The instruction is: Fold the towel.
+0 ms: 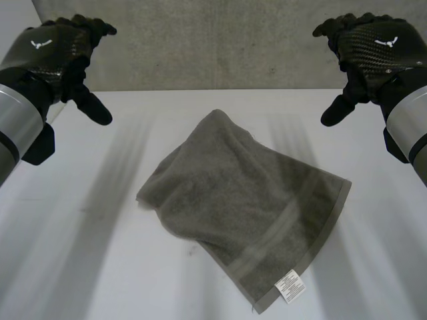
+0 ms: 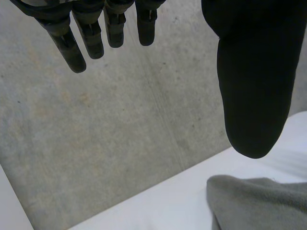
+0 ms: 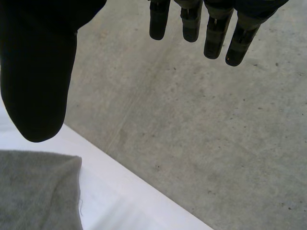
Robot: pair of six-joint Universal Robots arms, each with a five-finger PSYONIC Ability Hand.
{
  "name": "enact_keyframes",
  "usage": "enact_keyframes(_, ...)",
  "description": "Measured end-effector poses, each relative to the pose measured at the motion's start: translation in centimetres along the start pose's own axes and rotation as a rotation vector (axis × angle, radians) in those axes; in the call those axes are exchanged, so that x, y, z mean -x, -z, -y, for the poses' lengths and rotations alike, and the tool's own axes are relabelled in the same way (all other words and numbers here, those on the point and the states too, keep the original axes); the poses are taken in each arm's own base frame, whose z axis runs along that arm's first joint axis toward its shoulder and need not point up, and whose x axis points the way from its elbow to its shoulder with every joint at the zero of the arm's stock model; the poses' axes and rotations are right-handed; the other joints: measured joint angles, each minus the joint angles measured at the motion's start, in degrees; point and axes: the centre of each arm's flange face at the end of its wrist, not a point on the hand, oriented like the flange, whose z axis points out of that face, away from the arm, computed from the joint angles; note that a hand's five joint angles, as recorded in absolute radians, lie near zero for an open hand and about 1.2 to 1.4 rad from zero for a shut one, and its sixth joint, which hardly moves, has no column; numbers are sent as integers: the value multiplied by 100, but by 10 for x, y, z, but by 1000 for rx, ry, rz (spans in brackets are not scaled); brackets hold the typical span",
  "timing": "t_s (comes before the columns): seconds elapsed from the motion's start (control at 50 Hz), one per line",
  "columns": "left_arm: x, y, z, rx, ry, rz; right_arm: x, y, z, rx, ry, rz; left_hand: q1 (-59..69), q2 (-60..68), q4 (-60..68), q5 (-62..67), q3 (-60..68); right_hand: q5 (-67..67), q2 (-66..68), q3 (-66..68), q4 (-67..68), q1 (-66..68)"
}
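Towel (image 1: pixel 243 207) lies rumpled in the middle of the surface (image 1: pixel 80 267). It looks soft, light and floppy; its corners seem best to pinch. Left robot hand (image 1: pixel 57 52) and right robot hand (image 1: pixel 375 48) hang above, both loose and empty.

Over to the table (image 1: pixel 67 267): at its middle, the towel (image 1: pixel 247 207), lying slantwise, tag (image 1: pixel 290 287) at the near corner. Hovering left of it and farther back, the left hand (image 1: pixel 57 50); mirrored on the right (well apart from the cloth), the right hand (image 1: pixel 377 47). Behind the table's far edge, wall (image 1: pixel 200 40).
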Motion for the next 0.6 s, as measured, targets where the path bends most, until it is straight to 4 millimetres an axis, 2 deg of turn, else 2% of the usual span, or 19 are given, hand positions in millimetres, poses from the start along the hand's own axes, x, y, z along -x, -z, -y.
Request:
enact_keyframes(0.1,0,-9,-14,44,-12,-15,7,1,-11,41,71,36,4,4,0,0,0,0,0,0,0,0)
enact_keyframes(0.12,-1,-15,-26,82,-27,-38,14,3,-23,92,117,76,19,27,1,1,7,0,0,0,0,0)
enact_keyframes(0.14,-1,-15,-26,82,-27,-38,14,3,-23,92,117,76,19,27,1,1,7,0,0,0,0,0)
enact_keyframes(0.18,-1,-23,-42,127,-52,-64,25,6,-37,148,150,128,19,34,7,3,14,0,0,0,0,0)
enact_keyframes(0.22,0,-24,-45,136,-58,-68,32,8,-45,183,163,163,19,34,8,0,14,0,0,0,0,0)
enact_keyframes(0.24,3,-31,-62,186,-85,-82,49,15,-60,252,178,235,20,46,12,0,32,0,0,0,0,0)
enact_keyframes(0.26,6,-34,-69,206,-93,-84,54,18,-65,276,179,260,20,47,13,0,32,0,0,0,0,0)
enact_keyframes(0.34,15,-41,-95,281,-109,-79,71,30,-85,360,157,335,20,71,39,1,56,0,81,102,37,198)
enact_keyframes(0.36,15,-41,-95,281,-109,-79,71,30,-85,360,157,335,20,71,39,1,56,0,81,102,37,198)
enact_keyframes(0.38,21,-44,-109,321,-108,-71,79,37,-98,408,122,374,21,101,80,0,85,9,381,397,353,525)
enact_keyframes(0.44,24,-45,-119,350,-103,-64,84,41,-107,434,92,397,35,118,93,4,103,388,712,705,657,901)
enact_keyframes(0.5,28,-47,-138,398,-92,-57,93,50,-130,470,20,433,102,139,120,17,122,682,1012,1032,988,1269)
enact_keyframes(0.54,28,-47,-143,406,-89,-57,94,50,-132,471,14,435,102,141,120,17,127,682,1012,1032,988,1269)
enact_keyframes(0.58,27,-47,-148,407,-88,-62,98,54,-148,464,-15,436,102,143,120,17,131,769,1087,1113,1071,1363)
enact_keyframes(0.6,27,-47,-148,407,-88,-62,98,54,-148,464,-15,436,102,143,120,17,131,769,1087,1113,1071,1363)
